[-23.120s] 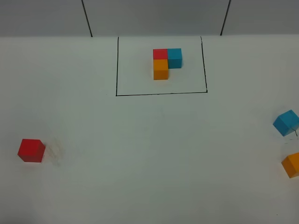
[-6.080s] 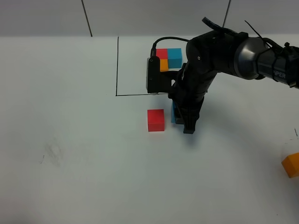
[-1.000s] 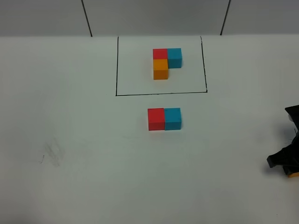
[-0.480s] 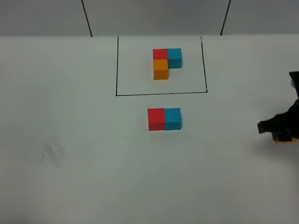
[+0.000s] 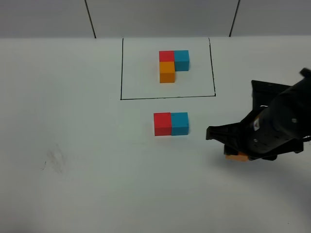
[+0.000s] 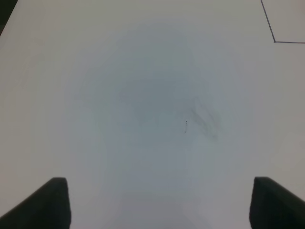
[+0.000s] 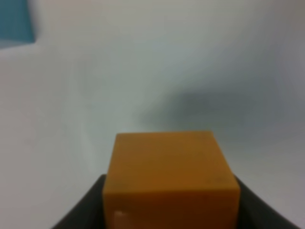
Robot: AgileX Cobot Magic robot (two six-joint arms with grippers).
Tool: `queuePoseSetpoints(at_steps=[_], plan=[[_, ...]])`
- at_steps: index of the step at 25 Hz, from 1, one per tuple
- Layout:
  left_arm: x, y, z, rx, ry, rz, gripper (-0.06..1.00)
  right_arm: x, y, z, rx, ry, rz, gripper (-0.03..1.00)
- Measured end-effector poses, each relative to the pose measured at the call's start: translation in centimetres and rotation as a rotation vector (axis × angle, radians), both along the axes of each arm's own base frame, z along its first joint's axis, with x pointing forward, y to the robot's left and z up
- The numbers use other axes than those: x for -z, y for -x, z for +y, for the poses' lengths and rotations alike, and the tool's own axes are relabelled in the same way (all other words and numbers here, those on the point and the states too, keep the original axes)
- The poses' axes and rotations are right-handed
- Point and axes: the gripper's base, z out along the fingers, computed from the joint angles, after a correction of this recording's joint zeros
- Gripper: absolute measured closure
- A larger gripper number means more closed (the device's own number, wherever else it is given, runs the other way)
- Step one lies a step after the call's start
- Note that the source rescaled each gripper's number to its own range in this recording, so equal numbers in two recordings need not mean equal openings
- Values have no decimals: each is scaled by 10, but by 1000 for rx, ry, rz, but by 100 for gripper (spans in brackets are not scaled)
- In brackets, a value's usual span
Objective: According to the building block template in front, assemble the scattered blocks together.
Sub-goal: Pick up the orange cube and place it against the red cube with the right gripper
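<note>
Since the orange cube (image 7: 169, 176) looks light, rigid and smooth-faced, I rate the right jaws' pinch on its flat opposite sides as sound; left jaws hang spread.

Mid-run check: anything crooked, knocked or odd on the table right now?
Nothing serious. The red cube and blue cube sit flush and square below the frame; the orange cube is held straight by the right gripper. Only oddity: a faint grey smudge at far left.
</note>
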Motion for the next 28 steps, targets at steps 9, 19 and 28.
queuePoseSetpoints(at_steps=[9,19,28], plan=[[0,0,0,0,0,0,23,16,0,79,-34,124,39,71],[0,0,0,0,0,0,23,38,-29,132,-157,141,79,71],[0,0,0,0,0,0,23,56,-49,157,-169,154,102,71]])
